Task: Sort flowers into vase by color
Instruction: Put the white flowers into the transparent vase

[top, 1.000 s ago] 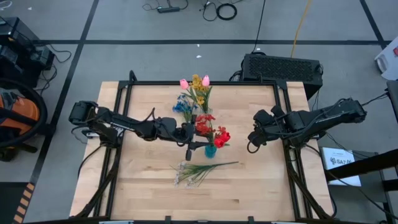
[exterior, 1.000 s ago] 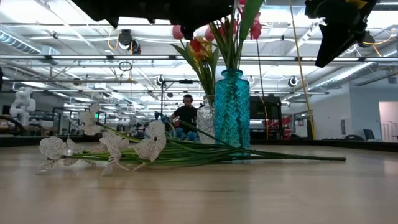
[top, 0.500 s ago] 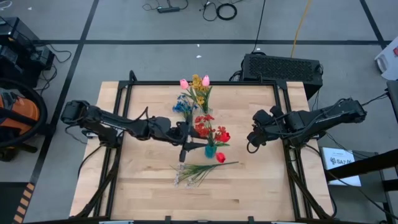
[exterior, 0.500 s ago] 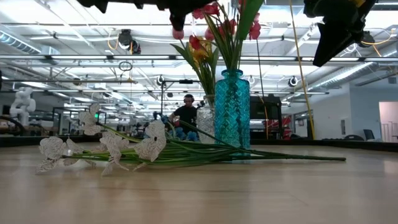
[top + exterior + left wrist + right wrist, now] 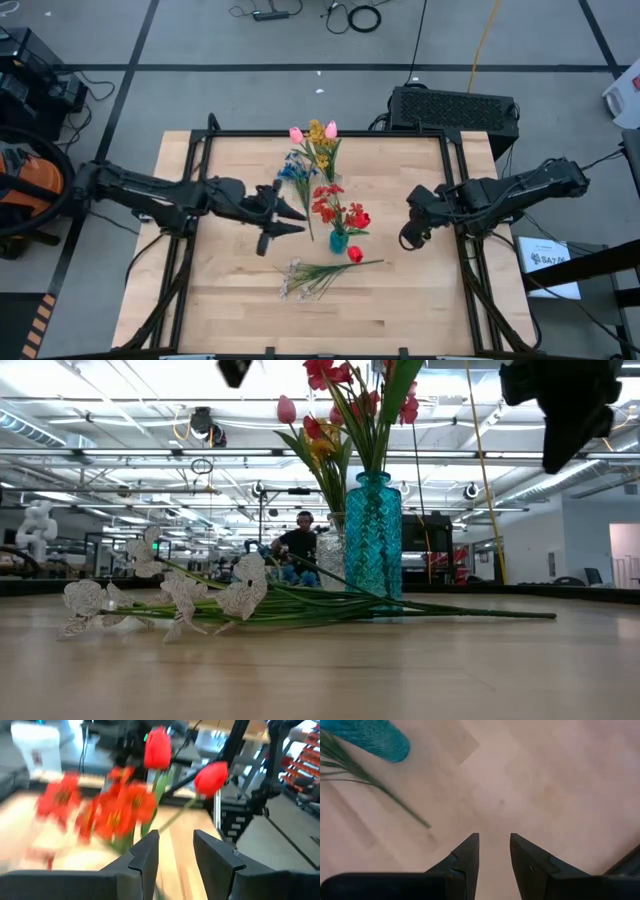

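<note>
A teal vase stands mid-table holding red flowers. One red tulip droops over its near side. A clear vase behind it holds pink tulips and yellow sprays; a blue spray lies on the table. A white spray lies flat on the table, its stem ends beside the teal vase. My left gripper hovers open, left of the teal vase, holding nothing. My right gripper hovers open over bare wood to the vase's right.
The wooden table has a black frame rail around it. A black box sits beyond the far right corner. Bare wood lies on the near side and to both sides of the vases. A person sits far off in the room.
My left gripper has drawn back from the teal vase toward the table's left edge, leaving the red flowers in the vase. One red tulip has tipped over toward the near edge and now droops beside the vase. My right gripper has shifted slightly.
</note>
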`<state>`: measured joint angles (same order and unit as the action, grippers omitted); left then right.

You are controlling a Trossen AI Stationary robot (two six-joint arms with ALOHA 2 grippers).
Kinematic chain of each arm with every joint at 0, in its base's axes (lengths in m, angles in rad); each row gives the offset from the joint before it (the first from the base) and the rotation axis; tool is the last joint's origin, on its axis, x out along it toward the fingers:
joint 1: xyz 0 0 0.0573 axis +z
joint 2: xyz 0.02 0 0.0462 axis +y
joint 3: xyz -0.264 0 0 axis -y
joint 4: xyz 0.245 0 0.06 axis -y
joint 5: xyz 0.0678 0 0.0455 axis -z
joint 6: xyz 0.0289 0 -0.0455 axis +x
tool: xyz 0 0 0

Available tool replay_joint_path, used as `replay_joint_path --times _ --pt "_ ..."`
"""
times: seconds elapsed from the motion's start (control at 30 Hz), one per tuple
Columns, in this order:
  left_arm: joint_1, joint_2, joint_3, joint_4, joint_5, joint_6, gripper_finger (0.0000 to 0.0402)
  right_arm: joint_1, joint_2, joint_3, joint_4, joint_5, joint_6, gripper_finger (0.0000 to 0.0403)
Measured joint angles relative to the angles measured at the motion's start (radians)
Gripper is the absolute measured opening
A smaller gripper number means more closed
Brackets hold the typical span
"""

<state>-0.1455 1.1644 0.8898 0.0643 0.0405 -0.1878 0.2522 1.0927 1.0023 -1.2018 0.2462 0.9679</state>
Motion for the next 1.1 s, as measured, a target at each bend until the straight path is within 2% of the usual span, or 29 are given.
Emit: replay_joint_path --times 0.1,0.2,0.33,0.47,0.53,0.63,0.7,0.77,0.93,1.03,1.1 --pt "0.001 -0.06 0.0 -0.171 -0.022 -0.06 0.0129 0.024 0.002 0.0 0.017 -0.058 0.081 0.0102" --pt "0.001 -0.109 0.0 -0.334 -0.051 -0.091 0.0129 0.095 0.016 0.0 0.058 -0.07 0.133 0.0098" --pt "0.001 -0.153 -0.001 -0.501 -0.079 -0.096 0.0129 0.22 0.074 0.0 0.176 -0.043 0.281 0.0058" --pt "-0.004 -0.21 -0.019 -0.538 -0.079 -0.089 0.0129 0.338 0.175 0.0 0.339 -0.014 0.39 0.0009" --pt "-0.012 -0.254 -0.044 -0.543 -0.079 -0.066 0.0129 0.382 0.233 0.0 0.448 0.009 0.43 0.0005" --pt "-0.022 -0.34 -0.099 -0.545 -0.078 -0.043 0.0129 0.425 0.336 0.029 0.571 0.112 0.467 0.0005" --pt "-0.024 -0.403 -0.142 -0.545 -0.076 -0.043 0.0129 0.439 0.416 0.094 0.613 0.155 0.428 0.0002" --pt "-0.027 -0.459 -0.181 -0.542 -0.076 -0.059 0.0129 0.442 0.51 0.196 0.585 0.172 0.35 0.0002" --pt "-0.027 -0.56 -0.243 -0.542 -0.035 -0.097 0.0129 0.436 0.752 0.468 0.399 0.177 0.115 0.0001" --pt "-0.027 -0.586 -0.257 -0.542 -0.005 -0.126 0.0129 0.42 0.872 0.575 0.288 0.178 0.029 0.0001" --pt "-0.027 -0.592 -0.258 -0.545 0.015 -0.141 0.0129 0.403 0.937 0.633 0.275 0.176 -0.027 0.0001"
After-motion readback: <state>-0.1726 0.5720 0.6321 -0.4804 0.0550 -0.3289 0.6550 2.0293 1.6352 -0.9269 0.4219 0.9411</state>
